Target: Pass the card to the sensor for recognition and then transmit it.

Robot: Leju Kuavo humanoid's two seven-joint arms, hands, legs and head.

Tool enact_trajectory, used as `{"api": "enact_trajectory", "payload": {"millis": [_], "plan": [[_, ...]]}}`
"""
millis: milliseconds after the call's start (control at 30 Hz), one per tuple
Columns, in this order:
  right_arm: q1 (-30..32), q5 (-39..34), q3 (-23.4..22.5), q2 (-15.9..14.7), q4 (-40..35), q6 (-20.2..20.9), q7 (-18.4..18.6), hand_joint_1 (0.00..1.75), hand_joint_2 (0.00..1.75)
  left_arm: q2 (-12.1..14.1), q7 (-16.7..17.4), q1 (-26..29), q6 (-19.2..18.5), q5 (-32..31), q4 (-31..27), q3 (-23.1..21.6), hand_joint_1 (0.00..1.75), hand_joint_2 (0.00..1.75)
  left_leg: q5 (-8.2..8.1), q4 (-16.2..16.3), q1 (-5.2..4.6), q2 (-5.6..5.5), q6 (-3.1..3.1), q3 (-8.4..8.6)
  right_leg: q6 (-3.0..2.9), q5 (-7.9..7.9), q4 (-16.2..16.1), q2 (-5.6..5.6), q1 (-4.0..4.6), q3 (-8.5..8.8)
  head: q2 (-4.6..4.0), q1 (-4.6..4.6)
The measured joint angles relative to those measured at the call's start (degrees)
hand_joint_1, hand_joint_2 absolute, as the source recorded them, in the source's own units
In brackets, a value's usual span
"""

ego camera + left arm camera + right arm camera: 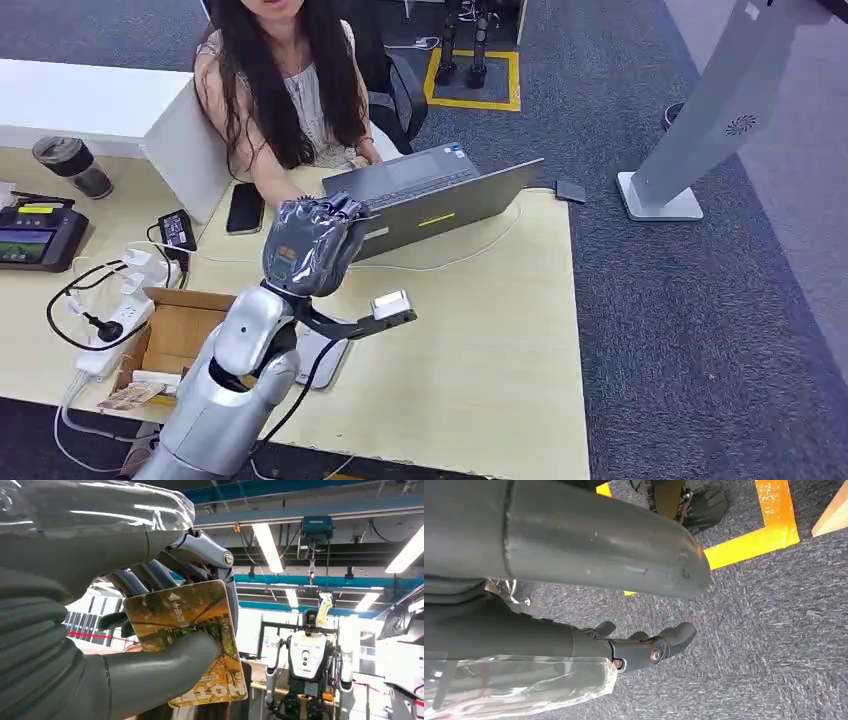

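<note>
Two hands: one raised over the worktop and loaded, one hanging by the floor with nothing in it.
Worktop (pixel 500 330): pale wood surface below the raised fingers; it carries the laptop, the cardboard box and a power strip with cables.
Person (pixel 290 90): seated on the far side of the worktop, just beyond the fingertips, one forearm resting beside the laptop.
Laptop (pixel 440 195): open, grey, just beyond the raised fingers on the thumb's side.
Left hand (pixel 312 245): lifted above the worktop, wrapped in clear film; thumb and fingers (pixel 150 577) pinch the card between them.
Right hand (pixel 639 647): hangs over grey carpet; fingers lightly curled and apart, holding nothing.
Cardboard box (pixel 180 330): open, on the worktop below and behind the left wrist.
Terminal (pixel 40 235): dark device with a lit screen, well apart from the fingers at the worktop's far left; possibly the sensor, cannot confirm.
Card (pixel 195 640): yellow-brown printed card, thumb pressed on its face, fingers behind it; its free end projects past the thumb.
Stage, judged: card in hand, presented toward the person.
Risk, slip: grip sits near one end on a glossy face; a quick wrist turn could let the card pivot out.
Risk, collision: the laptop lid lies close beyond the fingertips; further forward reach could strike it.
Risk, handover: releasing before the person grips would drop the card onto the worktop.
</note>
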Motion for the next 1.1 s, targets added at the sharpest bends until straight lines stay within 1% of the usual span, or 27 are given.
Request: {"api": "enact_trajectory", "payload": {"millis": [333, 467, 500, 600, 733, 867, 1100], "plan": [[0.02, -0.24, 0.00, 0.00, -0.02, 0.00, -0.07, 0.00, 0.00, 0.20, -0.26, 0.50, 0.07, -0.20, -0.53, -0.15, 1.75, 1.75, 0.00, 0.00, 0.00, 0.00, 0.00, 0.00, 0.00, 0.00, 0.00, 0.00, 0.00, 0.00, 0.00, 0.00], [0.20, -1.14, -0.07, 0.00, -0.02, 0.00, -0.55, 0.00, 0.00, 0.61, -0.98, 2.29, 0.11, -1.82, -1.90, -1.68, 1.75, 1.75, 0.00, 0.00, 0.00, 0.00, 0.00, 0.00, 0.00, 0.00, -0.01, 0.00, 0.00, 0.00, 0.00, 0.00], [0.24, -1.48, -0.11, 0.00, -0.02, 0.00, -0.65, 0.00, 0.00, 0.77, -1.27, 2.66, -0.44, -2.25, -2.12, -2.17, 1.75, 1.75, 0.00, 0.00, 0.00, 0.00, 0.00, 0.00, 0.00, 0.00, -0.01, 0.00, 0.00, 0.00, 0.00, -0.02], [0.33, -2.45, -0.57, 0.00, -0.02, 0.00, -1.16, 0.00, 0.00, 1.66, -2.08, 3.88, -4.57, -3.30, -2.29, -4.13, 1.75, 1.75, -0.01, 0.00, 0.00, 0.02, 0.00, -0.01, 0.00, -0.01, -0.02, 0.01, 0.00, -0.02, 0.00, 0.00], [0.52, -3.74, -1.42, -0.18, -0.07, 0.00, -1.29, 0.00, 0.00, 2.97, -1.29, 5.15, -9.20, -4.35, -1.59, -6.67, 1.75, 1.75, -0.01, 0.00, 0.00, 0.01, 0.00, -0.02, 0.00, -0.01, -0.02, 0.01, 0.00, -0.04, 0.00, 0.00], [0.91, -4.83, -2.21, -0.52, -0.09, 0.00, -1.53, 0.00, 0.00, 4.37, -0.26, 5.83, -10.73, -4.42, 0.74, -8.39, 1.75, 1.75, -0.01, 0.00, 0.00, 0.03, 0.00, -0.02, 0.00, 0.00, -0.02, 0.01, 0.00, -0.03, 0.00, 0.00], [1.70, -6.03, -3.45, -1.09, -0.13, 0.00, -2.14, 0.00, 0.00, 6.36, 1.72, 7.34, -11.43, -3.74, 3.32, -9.44, 1.75, 1.75, -0.01, -0.01, 0.00, 0.03, 0.00, -0.04, 0.00, -0.01, -0.02, 0.02, 0.00, -0.04, 0.00, -0.02]]}}
